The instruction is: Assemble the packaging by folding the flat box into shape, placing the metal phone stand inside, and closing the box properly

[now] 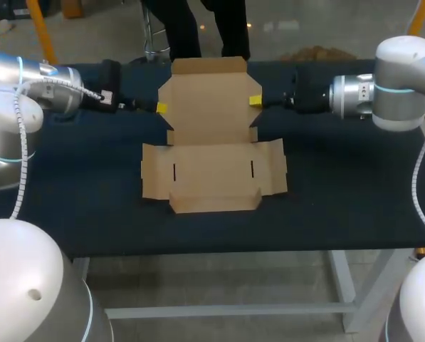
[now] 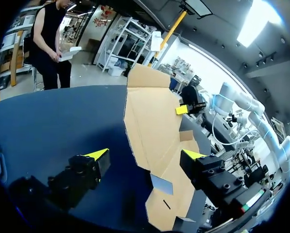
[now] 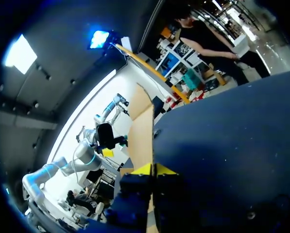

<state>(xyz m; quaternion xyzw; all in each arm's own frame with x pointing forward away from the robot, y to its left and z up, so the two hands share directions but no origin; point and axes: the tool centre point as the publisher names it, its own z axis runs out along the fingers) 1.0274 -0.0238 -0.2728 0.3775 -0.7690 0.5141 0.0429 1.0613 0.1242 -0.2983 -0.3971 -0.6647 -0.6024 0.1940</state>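
Your left gripper (image 2: pixel 145 155): fingers wide, straddling the flat box's (image 1: pixel 212 153) left rear edge, nothing pinched | flat box: lies unfolded, long axis running front to back, rear panel (image 1: pixel 211 107) spanning between both grippers | your right gripper (image 3: pixel 153 169): fingers narrow, pinching the box's right rear edge.

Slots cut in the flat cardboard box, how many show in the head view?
2. The left slot sits in the flat box's near panel towards its left side, the right slot towards its right. Others could be hidden from this angle.
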